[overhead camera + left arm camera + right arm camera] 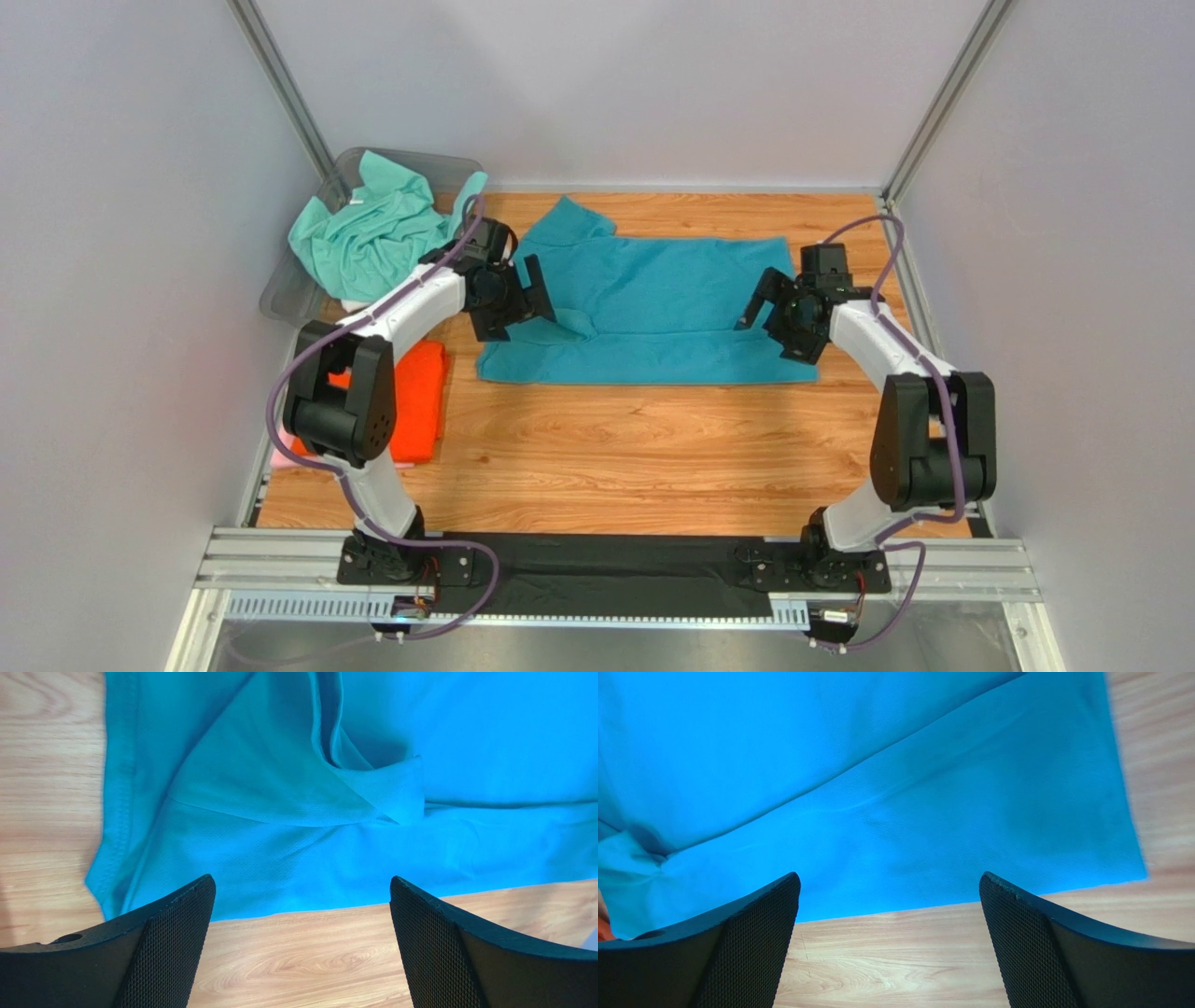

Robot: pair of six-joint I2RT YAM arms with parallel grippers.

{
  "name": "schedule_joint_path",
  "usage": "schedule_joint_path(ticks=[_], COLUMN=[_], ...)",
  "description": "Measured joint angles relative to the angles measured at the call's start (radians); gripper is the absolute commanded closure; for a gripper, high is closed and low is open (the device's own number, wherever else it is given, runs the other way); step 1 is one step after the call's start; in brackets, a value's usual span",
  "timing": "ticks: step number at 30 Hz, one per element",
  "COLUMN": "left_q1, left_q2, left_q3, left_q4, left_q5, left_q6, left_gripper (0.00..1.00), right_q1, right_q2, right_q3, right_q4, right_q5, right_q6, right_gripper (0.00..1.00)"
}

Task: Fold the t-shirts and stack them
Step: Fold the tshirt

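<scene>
The teal-blue t-shirt (638, 315) lies spread across the middle of the wooden table, folded lengthwise, with a sleeve (568, 224) sticking out at the far left. My left gripper (516, 308) hovers over its left end, open and empty. In the left wrist view the shirt (281, 784) shows a creased sleeve fold, and the gripper (302, 903) spans its near edge. My right gripper (776, 319) is over the right end, also open and empty. The right wrist view shows the flat shirt (878, 791) beyond that gripper (889, 896). An orange t-shirt (418, 399) lies folded at the left.
A clear grey bin (302, 280) at the back left holds a crumpled mint-green t-shirt (368, 231). Bare wood (631, 448) runs between the teal shirt and the arm bases. White walls close in on the sides and the back.
</scene>
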State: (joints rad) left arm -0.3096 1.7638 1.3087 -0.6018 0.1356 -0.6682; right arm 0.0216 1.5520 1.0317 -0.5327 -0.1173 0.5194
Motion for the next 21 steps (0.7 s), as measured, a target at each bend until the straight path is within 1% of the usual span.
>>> schedule_joint_path(ticks=[7,11,15,17,21], left_q1=[0.0,0.0,0.003,0.002,-0.005], left_q2=[0.052,0.061,0.007,-0.05,-0.194], left_q3=[-0.074,-0.151,-0.232,-0.309,-0.469], left_q4=[0.096,0.16,0.228,0.269,0.287], left_q5=[0.068,0.098,0.116,0.126,0.132], left_q6=[-0.018,-0.035,-0.048,-0.057,-0.064], left_gripper=[0.0,0.0,0.0,0.0,0.0], right_q1=[0.021,0.02,0.018,0.018,0.021], right_q2=[0.113,0.128,0.076,0.023,-0.121], right_q3=[-0.006,-0.051,-0.122,-0.183,-0.314], right_q4=[0.06,0.098,0.163,0.18,0.165], right_q5=[-0.04,-0.051,-0.057,-0.06,-0.062], right_q6=[-0.022,-0.032,-0.038,-0.036,-0.022], right_gripper=[0.0,0.0,0.0,0.0,0.0])
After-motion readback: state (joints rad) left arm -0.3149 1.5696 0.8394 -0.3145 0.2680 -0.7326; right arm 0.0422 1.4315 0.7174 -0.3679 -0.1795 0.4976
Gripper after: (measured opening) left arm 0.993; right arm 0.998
